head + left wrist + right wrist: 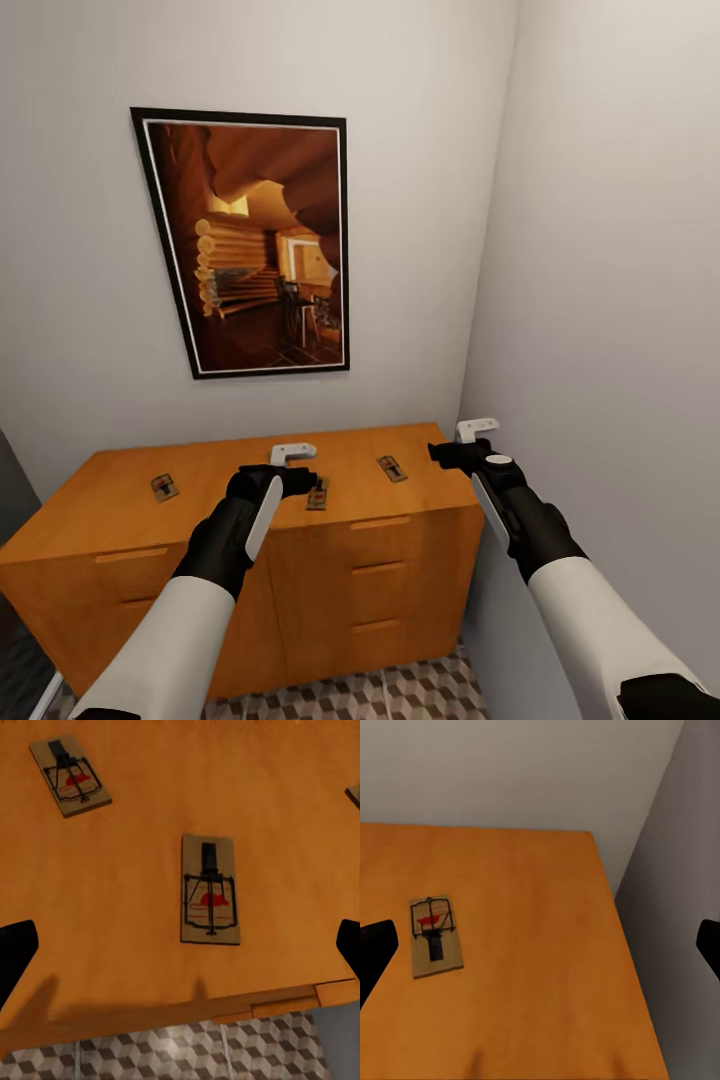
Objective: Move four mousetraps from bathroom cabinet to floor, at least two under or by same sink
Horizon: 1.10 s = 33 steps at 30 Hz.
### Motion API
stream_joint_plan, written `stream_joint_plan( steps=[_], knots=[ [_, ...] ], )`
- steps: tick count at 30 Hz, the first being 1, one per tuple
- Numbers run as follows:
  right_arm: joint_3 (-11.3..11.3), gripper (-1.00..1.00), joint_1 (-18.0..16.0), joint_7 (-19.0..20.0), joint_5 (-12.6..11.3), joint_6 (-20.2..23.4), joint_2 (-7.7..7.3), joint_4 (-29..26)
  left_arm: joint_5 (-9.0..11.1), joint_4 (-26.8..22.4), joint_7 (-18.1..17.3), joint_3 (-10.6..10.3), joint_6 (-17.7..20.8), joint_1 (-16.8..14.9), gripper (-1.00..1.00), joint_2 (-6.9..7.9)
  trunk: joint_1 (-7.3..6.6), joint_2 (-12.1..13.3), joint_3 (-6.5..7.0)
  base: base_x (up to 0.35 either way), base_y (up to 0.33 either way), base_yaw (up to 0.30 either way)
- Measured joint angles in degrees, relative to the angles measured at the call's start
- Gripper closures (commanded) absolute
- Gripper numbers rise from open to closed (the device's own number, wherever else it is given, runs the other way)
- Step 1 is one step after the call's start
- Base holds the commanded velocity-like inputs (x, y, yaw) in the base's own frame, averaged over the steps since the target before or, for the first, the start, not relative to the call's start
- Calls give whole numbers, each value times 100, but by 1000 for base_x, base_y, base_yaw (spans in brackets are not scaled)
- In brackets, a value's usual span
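Note:
Three mousetraps lie flat on the orange-brown cabinet (120,520): one at the left (165,487), one in the middle (318,494) and one at the right (392,468). My left gripper (300,478) hovers open over the middle mousetrap (211,889), dark fingertips (15,954) spread wide on either side. Another mousetrap (70,775) lies farther off. My right gripper (452,452) hangs open above the cabinet's right end, with a mousetrap (434,935) lying off to one side of its gap. The bathroom floor (400,690) shows below the cabinet. The bathroom sink is out of view.
The cabinet stands near a corner. A framed picture (255,240) hangs on the back wall above it, and the side wall (600,300) runs close along my right arm. Drawer fronts (375,570) face me.

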Motion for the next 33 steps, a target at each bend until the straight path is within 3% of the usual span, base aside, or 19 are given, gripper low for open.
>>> stream_joint_plan(
  steps=[5,14,25,33],
  knots=[
    [19,-100,0,109,0,11,5,20,1,3,-1,0,0,0,-100,0,0,0,0,30,0,0],
    [145,-100,0,671,7,92,17,188,1,8,-3,0,-1,0,-100,0,1,1,0,6,0,0],
    [176,-100,0,756,8,99,19,212,-5,10,3,7,-1,0,-100,0,0,0,0,13,0,0],
    [177,-100,0,788,9,99,19,213,-6,10,5,8,-7,0,-100,0,-2,0,0,218,31,0]
  ],
)
